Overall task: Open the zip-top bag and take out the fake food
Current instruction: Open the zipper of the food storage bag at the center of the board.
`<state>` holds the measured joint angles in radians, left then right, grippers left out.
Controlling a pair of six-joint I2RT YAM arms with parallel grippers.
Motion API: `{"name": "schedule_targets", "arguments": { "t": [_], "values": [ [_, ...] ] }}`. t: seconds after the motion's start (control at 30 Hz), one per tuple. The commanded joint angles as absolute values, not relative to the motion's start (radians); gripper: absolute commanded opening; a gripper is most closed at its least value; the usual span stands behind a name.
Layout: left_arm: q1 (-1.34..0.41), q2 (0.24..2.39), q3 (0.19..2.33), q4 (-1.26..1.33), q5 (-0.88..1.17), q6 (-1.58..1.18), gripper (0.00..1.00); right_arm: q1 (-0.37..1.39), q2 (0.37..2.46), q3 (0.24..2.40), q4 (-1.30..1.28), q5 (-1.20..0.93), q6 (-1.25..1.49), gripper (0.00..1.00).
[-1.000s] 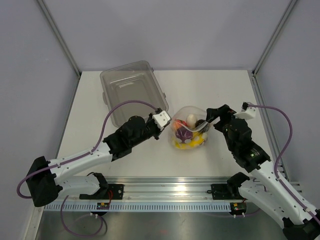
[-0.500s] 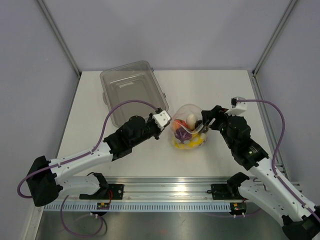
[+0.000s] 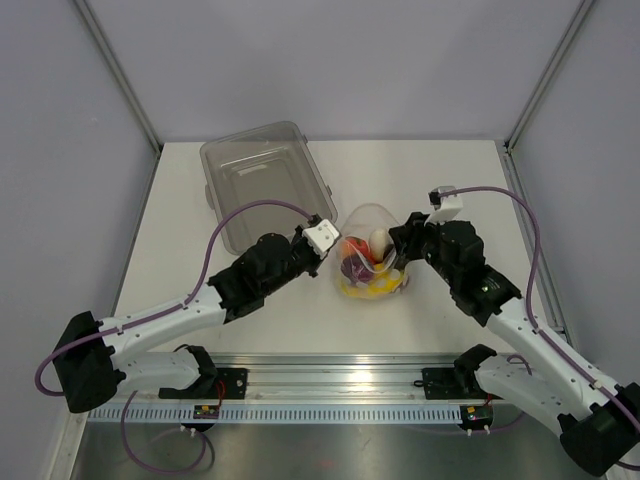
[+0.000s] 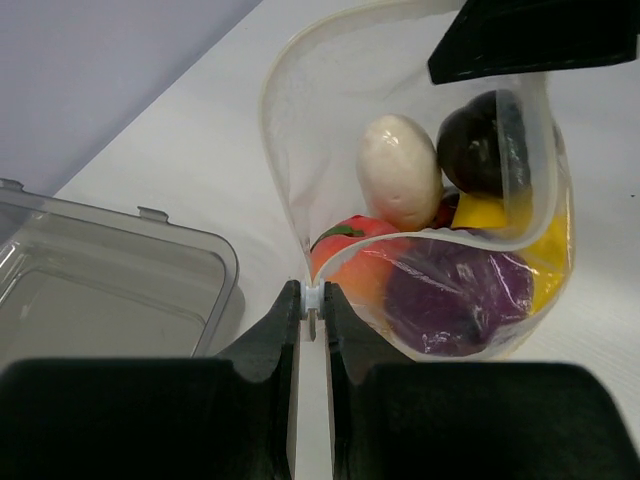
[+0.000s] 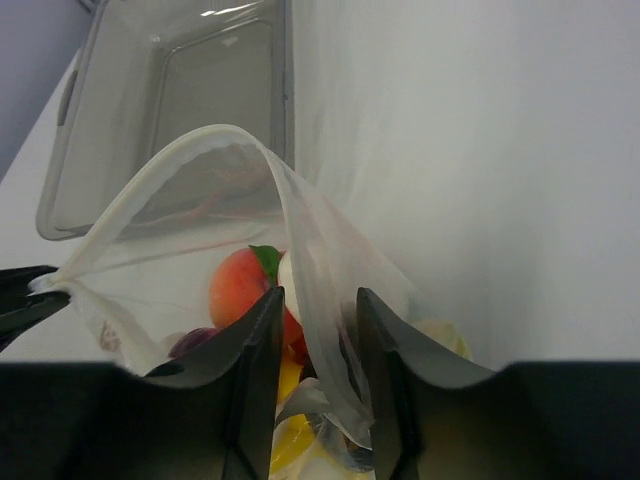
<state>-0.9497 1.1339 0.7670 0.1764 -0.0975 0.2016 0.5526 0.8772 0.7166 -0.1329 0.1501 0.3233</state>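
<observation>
The zip-top bag (image 3: 372, 222) lies at the table's middle with its mouth pulled open into a tall loop. Inside is the fake food (image 3: 372, 282): a peach (image 4: 350, 262), a white radish (image 4: 398, 170), a dark round piece (image 4: 478, 148), a yellow banana (image 4: 482, 212) and a purple piece (image 4: 452, 300). My left gripper (image 3: 333, 250) is shut on the bag's left rim corner (image 4: 312, 297). My right gripper (image 3: 399, 250) is at the bag's right side, jaws apart, with the bag's film wall (image 5: 325, 290) passing between them. The peach (image 5: 238, 285) shows behind it.
A rigid clear-grey tub (image 3: 262, 182) stands at the back left, just behind the left gripper; it also shows in the right wrist view (image 5: 170, 90). The enclosure's grey walls rise at the left, back and right. The rail runs along the near edge.
My right arm has swung left toward the bag and its wrist has moved in at the bag's right side. The bag's mouth has opened into a taller loop. The left gripper has stayed put.
</observation>
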Motion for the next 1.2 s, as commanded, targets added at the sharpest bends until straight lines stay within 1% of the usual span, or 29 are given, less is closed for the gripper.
{"name": "schedule_targets", "arguments": {
  "t": [0.0, 0.03, 0.07, 0.1, 0.17, 0.23, 0.3, 0.47, 0.57, 0.77, 0.83, 0.87, 0.9, 0.97, 1.0, 1.03, 1.1, 1.17],
  "values": [
    [-0.945, 1.123, 0.752, 0.284, -0.184, 0.213, 0.00, 0.552, 0.806, 0.736, -0.094, 0.025, 0.298, 0.40],
    [-0.945, 1.132, 0.744, 0.322, -0.187, 0.227, 0.00, 0.552, 0.796, 0.732, -0.086, 0.005, 0.299, 0.38],
    [-0.942, 1.138, 0.721, 0.351, -0.186, 0.236, 0.00, 0.552, 0.784, 0.715, -0.059, -0.067, 0.295, 0.37],
    [-0.939, 1.146, 0.716, 0.376, -0.190, 0.242, 0.00, 0.552, 0.782, 0.703, -0.042, -0.098, 0.290, 0.38],
    [-0.934, 1.173, 0.732, 0.387, -0.201, 0.248, 0.00, 0.554, 0.782, 0.692, -0.023, -0.126, 0.281, 0.42],
    [-0.928, 1.183, 0.741, 0.373, -0.193, 0.247, 0.00, 0.555, 0.788, 0.699, -0.035, -0.132, 0.275, 0.50],
    [-0.928, 1.189, 0.730, 0.396, -0.192, 0.252, 0.00, 0.554, 0.779, 0.706, -0.049, -0.129, 0.265, 0.52],
    [-0.928, 1.174, 0.683, 0.475, -0.175, 0.294, 0.00, 0.554, 0.773, 0.732, -0.087, -0.066, 0.244, 0.54],
    [-0.928, 1.163, 0.669, 0.495, -0.169, 0.301, 0.00, 0.554, 0.808, 0.758, -0.100, -0.028, 0.235, 0.56],
    [-0.928, 1.128, 0.651, 0.497, -0.155, 0.295, 0.00, 0.554, 0.903, 0.804, -0.094, 0.081, 0.215, 0.56],
    [-0.928, 1.114, 0.641, 0.508, -0.143, 0.291, 0.00, 0.554, 0.930, 0.805, -0.083, 0.093, 0.218, 0.50],
    [-0.928, 1.100, 0.634, 0.511, -0.138, 0.288, 0.00, 0.554, 0.939, 0.811, -0.084, 0.118, 0.227, 0.44],
    [-0.928, 1.094, 0.630, 0.514, -0.135, 0.285, 0.00, 0.554, 0.951, 0.818, -0.092, 0.130, 0.233, 0.27],
    [-0.928, 1.080, 0.627, 0.512, -0.126, 0.276, 0.00, 0.554, 0.960, 0.834, -0.115, 0.146, 0.247, 0.14],
    [-0.928, 1.078, 0.627, 0.509, -0.123, 0.273, 0.00, 0.554, 0.962, 0.834, -0.117, 0.147, 0.250, 0.10],
    [-0.928, 1.075, 0.627, 0.508, -0.118, 0.265, 0.00, 0.554, 0.959, 0.833, -0.114, 0.156, 0.264, 0.01],
    [-0.928, 1.077, 0.643, 0.488, -0.117, 0.250, 0.02, 0.554, 0.937, 0.819, -0.103, 0.212, 0.278, 0.00],
    [-0.928, 1.080, 0.655, 0.469, -0.118, 0.242, 0.11, 0.554, 0.917, 0.799, -0.086, 0.276, 0.299, 0.00]
  ]
}}
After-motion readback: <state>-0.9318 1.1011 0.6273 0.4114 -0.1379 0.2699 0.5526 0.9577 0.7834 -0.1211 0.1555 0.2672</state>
